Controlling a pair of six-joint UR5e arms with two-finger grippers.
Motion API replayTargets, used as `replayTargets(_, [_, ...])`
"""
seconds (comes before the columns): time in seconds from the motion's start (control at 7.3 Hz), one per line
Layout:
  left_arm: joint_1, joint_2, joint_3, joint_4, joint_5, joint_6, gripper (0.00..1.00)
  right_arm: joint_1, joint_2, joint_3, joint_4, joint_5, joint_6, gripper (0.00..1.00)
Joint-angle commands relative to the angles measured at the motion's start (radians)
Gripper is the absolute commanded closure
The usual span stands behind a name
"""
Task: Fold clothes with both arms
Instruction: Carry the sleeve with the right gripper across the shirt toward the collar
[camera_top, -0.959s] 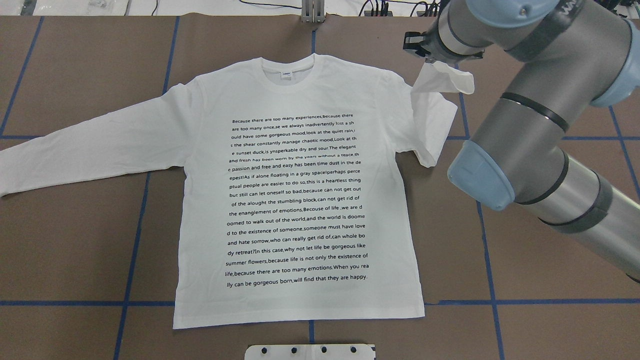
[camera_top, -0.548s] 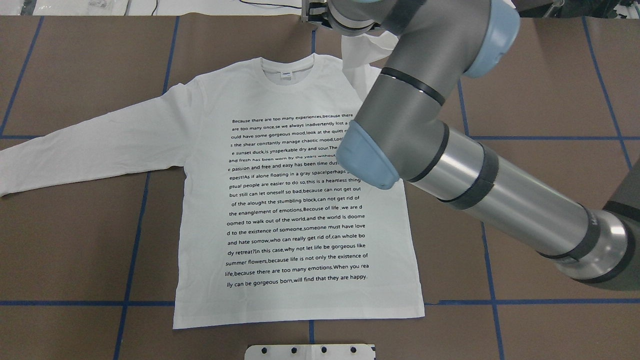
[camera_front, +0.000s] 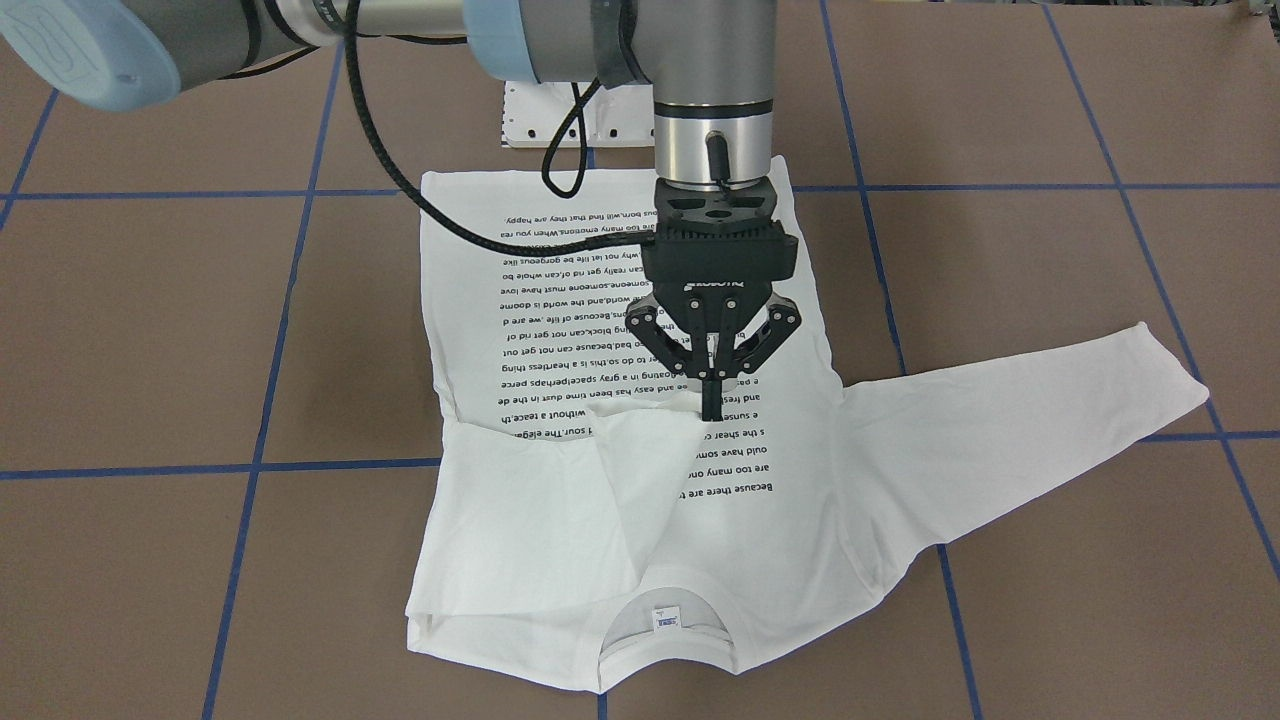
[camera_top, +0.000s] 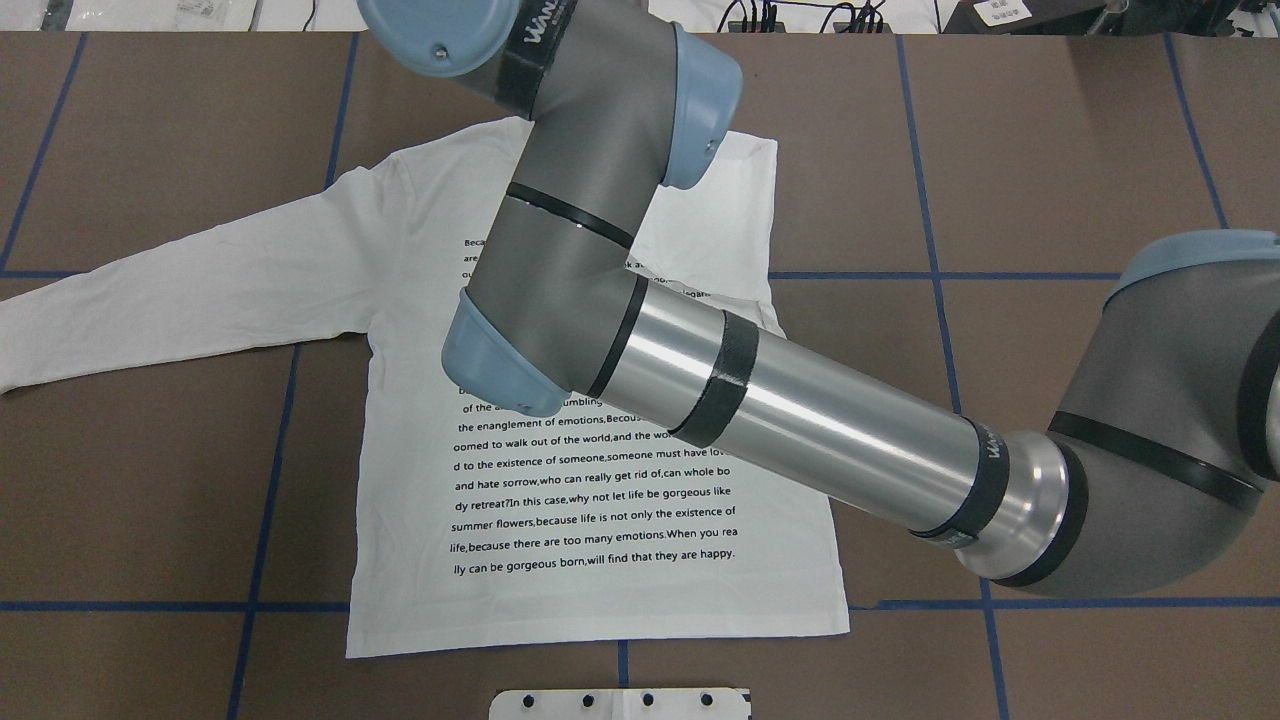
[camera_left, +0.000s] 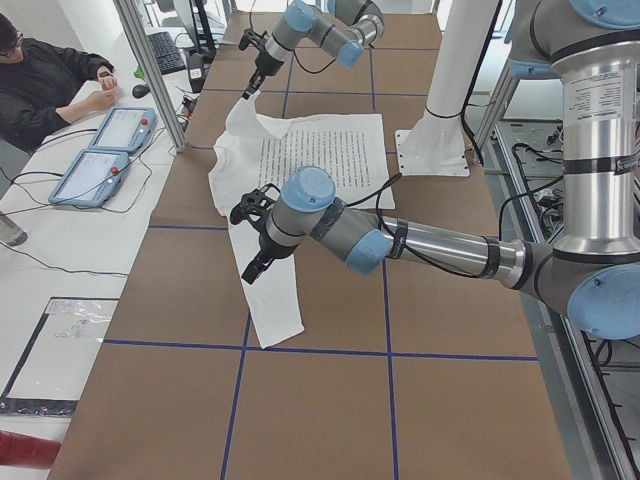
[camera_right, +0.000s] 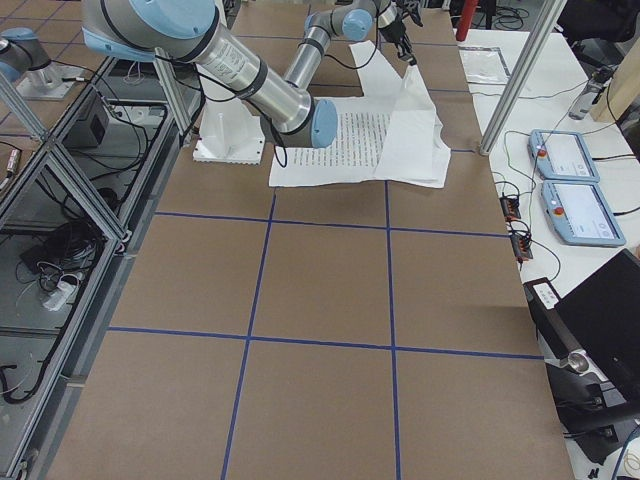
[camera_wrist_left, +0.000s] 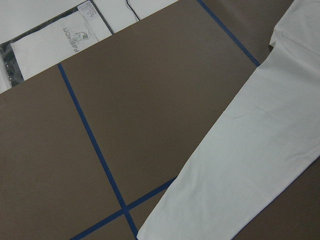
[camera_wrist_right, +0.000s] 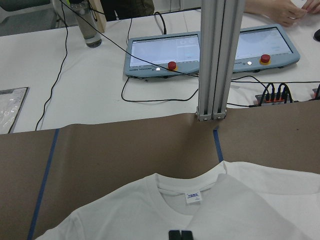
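T-shirt sleeve end in right gripper

Right end effector tilted, clamped on T-shirt; left end effector low, angled down, state unclear.

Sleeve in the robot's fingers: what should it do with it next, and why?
Probably open the fingers and let it drop. The right gripper is shut on the end of the sleeve, which is still held up over the printed chest of the shirt, so this fold looks nearly done. The other sleeve lies stretched out flat, waiting its turn.
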Motion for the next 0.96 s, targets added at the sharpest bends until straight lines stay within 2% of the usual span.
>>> replayTargets(0.0, [-0.001, 0.001, 0.0, 0.0, -0.001, 0.0, 0.0, -0.095, 0.012, -0.063, 0.023, -0.11, 0.008, 1.0])
replayTargets(0.14, [-0.001, 0.001, 0.002, 0.0, -0.001, 0.0, 0.0, -0.116, 0.007, -0.095, 0.043, -0.129, 0.016, 0.27])
replayTargets(0.27, [-0.001, -0.001, 0.002, 0.0, -0.001, 0.0, 0.0, -0.132, 0.016, -0.129, 0.055, -0.15, 0.03, 0.01])
replayTargets(0.69, [-0.001, -0.001, 0.0, 0.0, -0.001, 0.0, 0.0, -0.123, 0.032, -0.133, 0.054, -0.126, 0.036, 0.0])
replayTargets(0.82, [0.001, -0.001, -0.001, 0.0, -0.001, -0.002, 0.0, -0.089, 0.012, -0.133, 0.055, -0.052, 0.044, 0.0])
